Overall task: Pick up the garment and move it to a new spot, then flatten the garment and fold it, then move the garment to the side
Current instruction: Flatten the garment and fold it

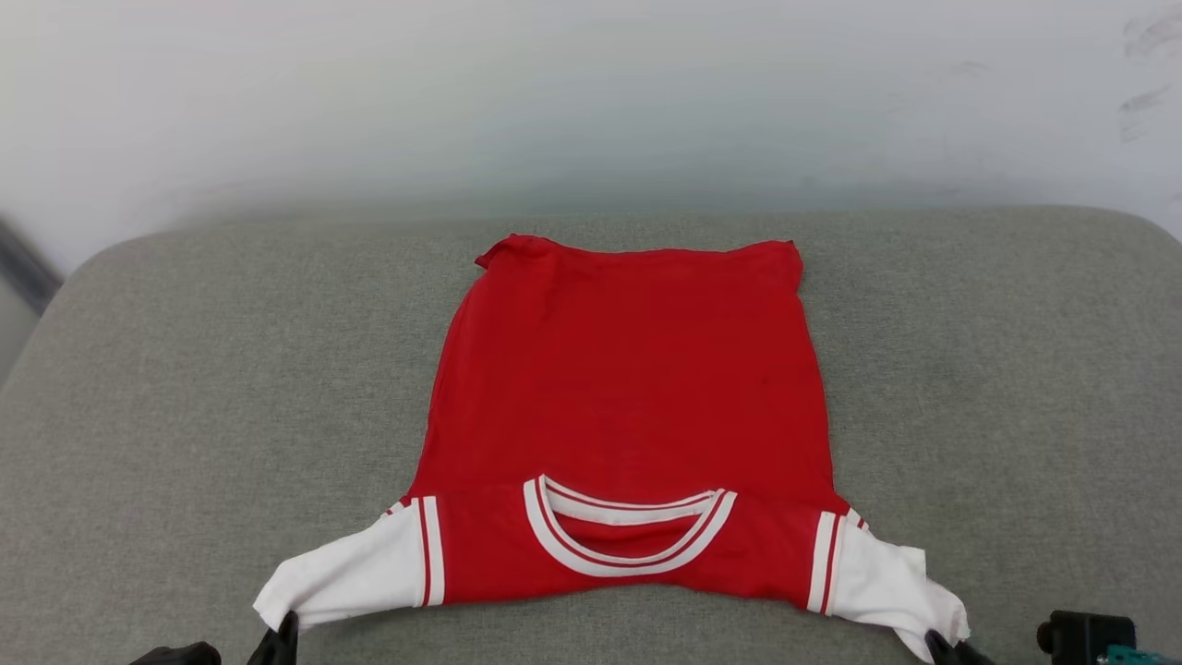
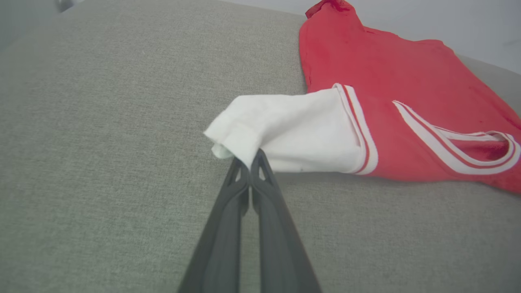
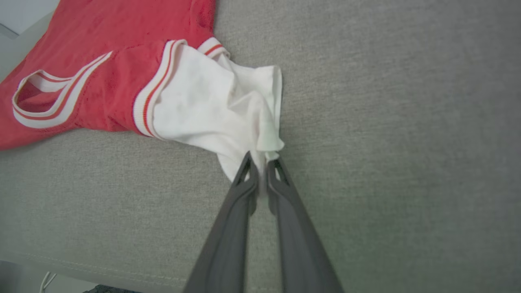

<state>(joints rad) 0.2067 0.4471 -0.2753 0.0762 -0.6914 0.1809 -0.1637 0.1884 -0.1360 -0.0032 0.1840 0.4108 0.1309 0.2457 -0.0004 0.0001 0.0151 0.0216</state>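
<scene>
Head view: red jersey flat on grey cushion, collar nearest. Left gripper nips left sleeve; right gripper nips right sleeve. Best to draw both outward evenly and low, so the wrinkles go.

The head view looked forward and down from above onto the cushion, with the jersey at frame centre and a pale wall across the top. The left wrist view sat low and close, looking along the left gripper from the bottom edge, with the jersey at upper right. The right wrist view sat equally low and near behind the right gripper, with the jersey at upper left. All three shared the collar.
</scene>
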